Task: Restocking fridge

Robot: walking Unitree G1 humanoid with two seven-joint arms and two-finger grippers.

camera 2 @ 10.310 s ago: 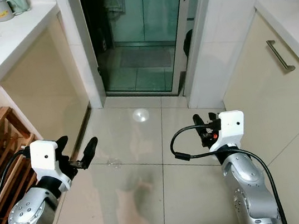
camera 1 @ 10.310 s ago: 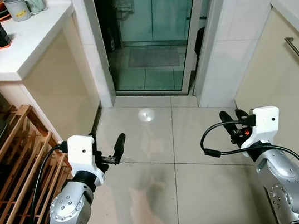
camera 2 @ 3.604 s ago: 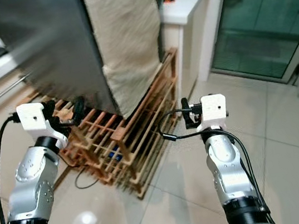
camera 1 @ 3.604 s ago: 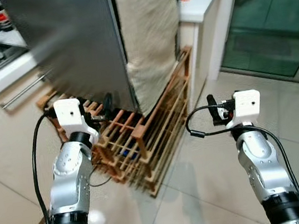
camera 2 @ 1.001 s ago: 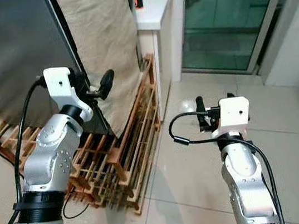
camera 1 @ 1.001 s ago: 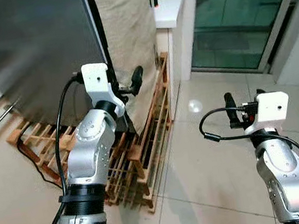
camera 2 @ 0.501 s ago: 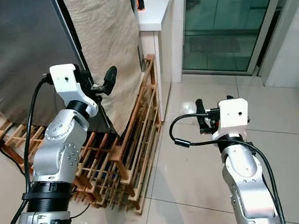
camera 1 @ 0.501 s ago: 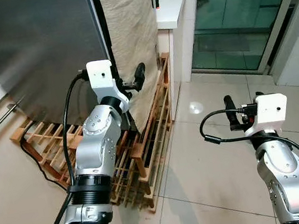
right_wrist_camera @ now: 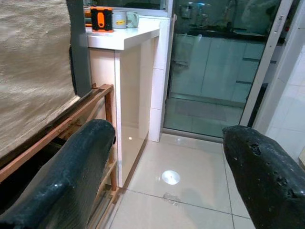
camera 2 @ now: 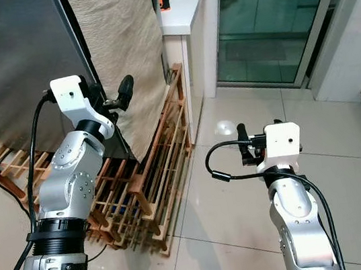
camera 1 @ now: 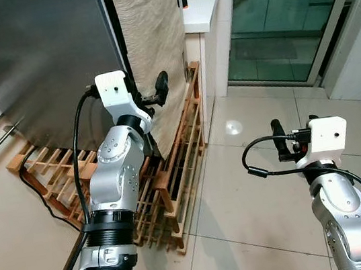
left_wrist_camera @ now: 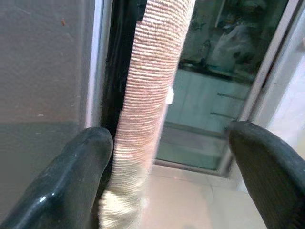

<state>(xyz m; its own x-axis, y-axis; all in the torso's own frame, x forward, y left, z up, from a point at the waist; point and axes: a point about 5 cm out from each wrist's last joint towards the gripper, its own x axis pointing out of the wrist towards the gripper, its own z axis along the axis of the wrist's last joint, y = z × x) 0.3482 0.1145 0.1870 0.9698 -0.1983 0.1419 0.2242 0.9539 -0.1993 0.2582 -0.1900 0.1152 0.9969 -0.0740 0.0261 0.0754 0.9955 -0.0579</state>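
Stainless fridge (camera 1: 33,62) stands door shut, directly ahead of the left gripper (camera 1: 150,93), which is raised level with the door's edge seam; in the left wrist view the grey door face sits off one fingertip (left_wrist_camera: 71,179) and the dark gap at the door edge lies just inside it. A beige woven cloth (camera 1: 152,37) hangs down the fridge's side, running between that gripper's two fingers in the wrist view, not visibly pinched. Left gripper's fingers are spread wide, nothing held. Below the left arm, a slatted wooden rack (camera 1: 166,178) sits on the tiled floor (camera 1: 244,193) under the fridge. Beyond the cloth from the gripper is a white counter (camera 2: 178,6), then a green-tinted glass sliding door (camera 1: 285,17). Right gripper (camera 2: 242,141) hangs low over bare floor, well apart from the fridge, fingers wide apart and empty; in its wrist view it looks along the floor toward the counter end and glass door. On the counter, far ahead of the right gripper: an orange and black tape measure (right_wrist_camera: 100,17) with mugs (right_wrist_camera: 125,19) just beside it.
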